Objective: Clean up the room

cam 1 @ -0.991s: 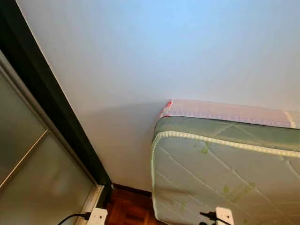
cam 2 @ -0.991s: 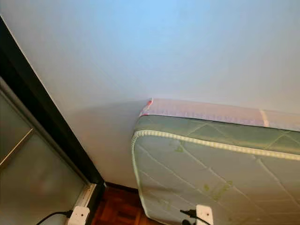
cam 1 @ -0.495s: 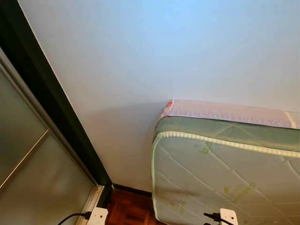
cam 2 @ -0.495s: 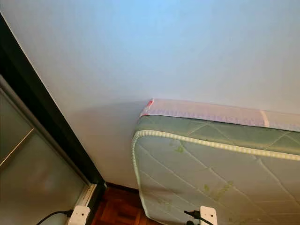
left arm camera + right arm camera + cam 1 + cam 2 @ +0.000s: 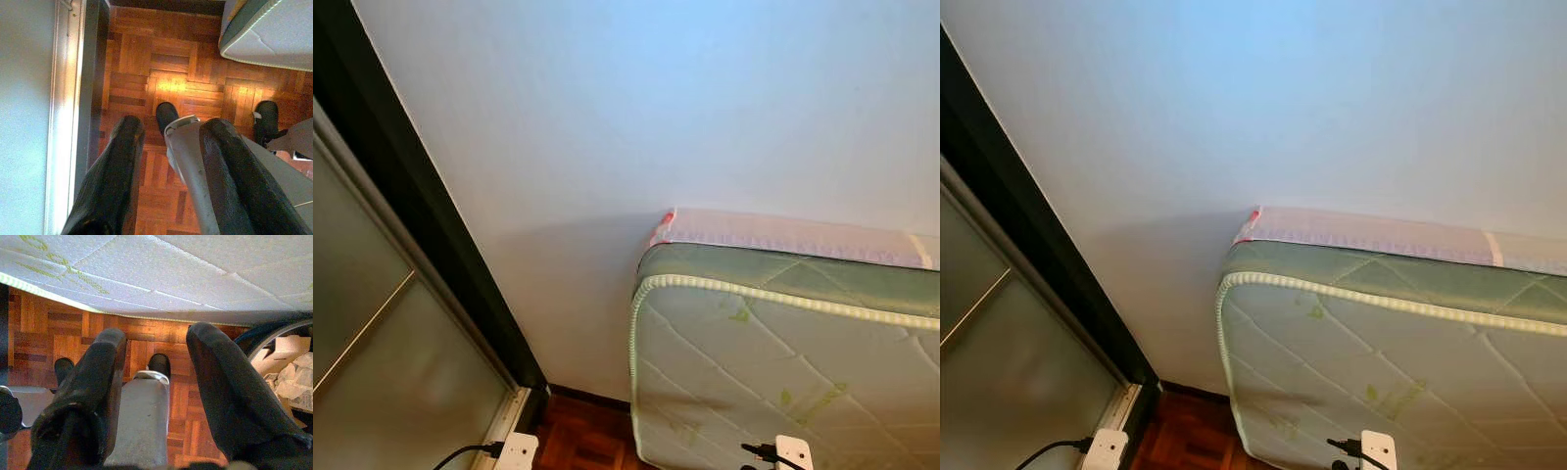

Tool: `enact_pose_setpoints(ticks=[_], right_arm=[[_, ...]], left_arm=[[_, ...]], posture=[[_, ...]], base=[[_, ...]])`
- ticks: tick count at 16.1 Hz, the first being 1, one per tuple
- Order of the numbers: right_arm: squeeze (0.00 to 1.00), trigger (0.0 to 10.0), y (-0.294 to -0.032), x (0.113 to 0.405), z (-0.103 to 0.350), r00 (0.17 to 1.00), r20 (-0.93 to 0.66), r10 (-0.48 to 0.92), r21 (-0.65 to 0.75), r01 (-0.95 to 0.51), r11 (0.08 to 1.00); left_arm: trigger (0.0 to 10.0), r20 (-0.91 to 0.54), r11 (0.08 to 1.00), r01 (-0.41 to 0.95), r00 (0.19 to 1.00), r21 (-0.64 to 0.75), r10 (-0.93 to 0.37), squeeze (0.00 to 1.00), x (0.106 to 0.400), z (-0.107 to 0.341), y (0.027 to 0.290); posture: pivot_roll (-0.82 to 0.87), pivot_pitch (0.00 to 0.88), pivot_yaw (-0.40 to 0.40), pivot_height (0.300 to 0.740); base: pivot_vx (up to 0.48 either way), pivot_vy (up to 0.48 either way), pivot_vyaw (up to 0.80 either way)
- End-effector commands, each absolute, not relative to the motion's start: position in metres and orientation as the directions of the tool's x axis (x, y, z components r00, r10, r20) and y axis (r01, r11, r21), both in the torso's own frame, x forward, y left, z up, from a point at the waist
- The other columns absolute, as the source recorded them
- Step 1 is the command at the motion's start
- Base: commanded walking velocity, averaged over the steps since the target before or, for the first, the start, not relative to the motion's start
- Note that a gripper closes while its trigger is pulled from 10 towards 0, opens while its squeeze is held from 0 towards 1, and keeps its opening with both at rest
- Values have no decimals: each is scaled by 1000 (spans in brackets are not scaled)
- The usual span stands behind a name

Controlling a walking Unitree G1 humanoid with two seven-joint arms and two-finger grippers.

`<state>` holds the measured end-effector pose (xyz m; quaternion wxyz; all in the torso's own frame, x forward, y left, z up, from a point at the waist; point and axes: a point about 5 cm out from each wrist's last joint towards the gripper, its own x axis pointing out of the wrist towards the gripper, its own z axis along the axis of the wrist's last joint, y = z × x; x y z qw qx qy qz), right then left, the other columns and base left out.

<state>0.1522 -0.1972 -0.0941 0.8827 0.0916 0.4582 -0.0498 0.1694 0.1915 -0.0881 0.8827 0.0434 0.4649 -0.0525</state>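
Up ahead, the head camera is looking at a plain pale wall (image 5: 636, 117), and leaning against it on its edge stands a quilted white mattress with green leaf print and a green side band (image 5: 783, 362), a strip of pinkish-white fabric (image 5: 783, 233) lying along its top edge. Off to the left runs a dark door frame (image 5: 421, 225) with a frosted glass sliding panel (image 5: 382, 372) beside it. Down at the bottom edge, two small white boxes with black cables plugged in poke into view, one near the door frame (image 5: 516, 452) and one in front of the mattress (image 5: 792, 452).

Over to the wrist cameras now: the left gripper (image 5: 168, 142) hangs over reddish-brown parquet flooring (image 5: 161, 73), its two long black fingers (image 5: 115, 171) spread apart with nothing between them, the robot's own grey leg and dark foot (image 5: 167, 115) showing through the gap. Door track on one side, mattress corner (image 5: 269, 34) at the far edge.

The right gripper (image 5: 154, 357) hangs close under the mattress face (image 5: 195, 274), fingers (image 5: 98, 382) likewise parted and empty, parquet (image 5: 49, 328) below, a silver leg (image 5: 142, 421) between them. Beyond one finger, a dark curved rim (image 5: 274, 330) with pale crumpled material and a cardboard scrap (image 5: 288, 372) inside; what that holds exactly I cannot tell
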Motion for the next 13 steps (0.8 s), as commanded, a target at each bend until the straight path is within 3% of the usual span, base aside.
enact_pose_setpoints(ticks=[1, 6, 13], right_arm=[[0, 10000, -200, 153, -93, 574, -819, -10, 111, 176, 978], [0, 10000, -209, 162, -88, 588, -808, -21, 99, 170, 980], [0, 10000, -202, 159, -91, 580, -815, -13, 114, 182, 977]], left_arm=[[10000, -825, 994, 109, 563, 18, -47, 0, 168, -89, 189], [10000, -822, 995, 99, 567, -1, -57, 0, 170, -90, 180], [10000, -832, 996, 94, 552, 1, -51, 0, 161, -92, 186]], posture=[[4, 5, -1, 740], [14, 8, -28, 740], [18, 24, -13, 740]], base=[[0, 0, 0], [0, 0, 0], [0, 0, 0]])
